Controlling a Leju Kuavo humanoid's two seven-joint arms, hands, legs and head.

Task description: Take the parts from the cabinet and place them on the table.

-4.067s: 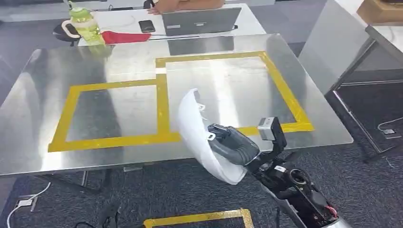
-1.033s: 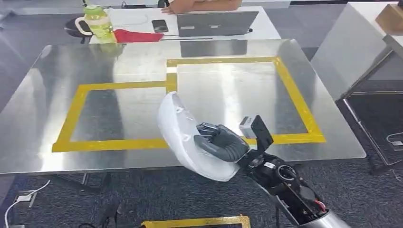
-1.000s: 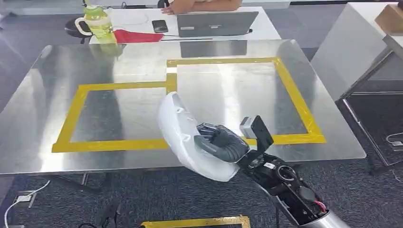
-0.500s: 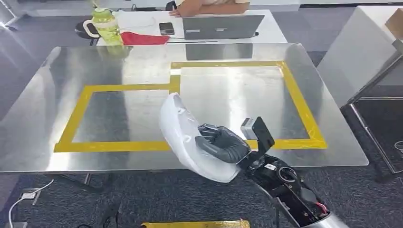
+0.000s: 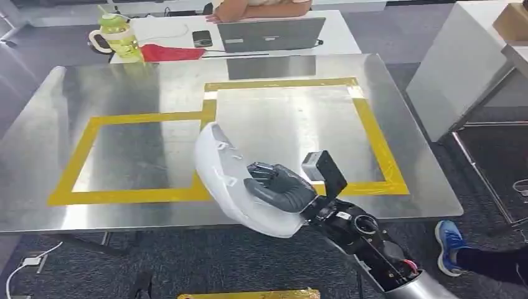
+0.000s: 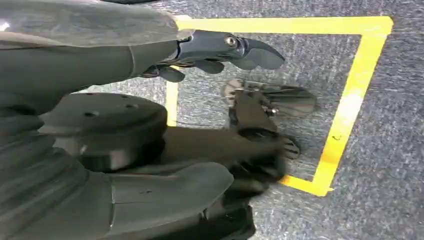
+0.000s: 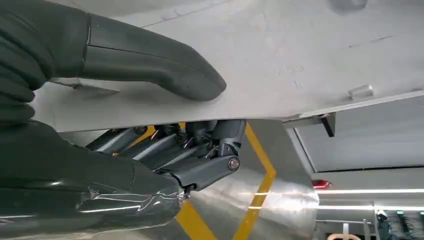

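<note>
The white curved shell part (image 5: 233,180) hangs over the near edge of the steel table (image 5: 75,205), gripped by the right hand (image 5: 280,187); in the right wrist view the thumb lies across one face of the panel (image 7: 280,55) and the dark fingers (image 7: 200,145) curl under its rim, so the hold is a clamp across a thin wall. It looks like a stiff, light, moulded plastic cover, smooth enough to slip and broad enough to swing; the rim by the small tabs seems the surest place to hold. The yellow tape outlines (image 5: 373,131) on the table enclose bare metal. The left hand (image 6: 220,52) hangs over the carpet with its fingers loosely apart, holding nothing. On the far white desk stand a green bottle (image 5: 118,37) and a laptop (image 5: 271,32).
</note>
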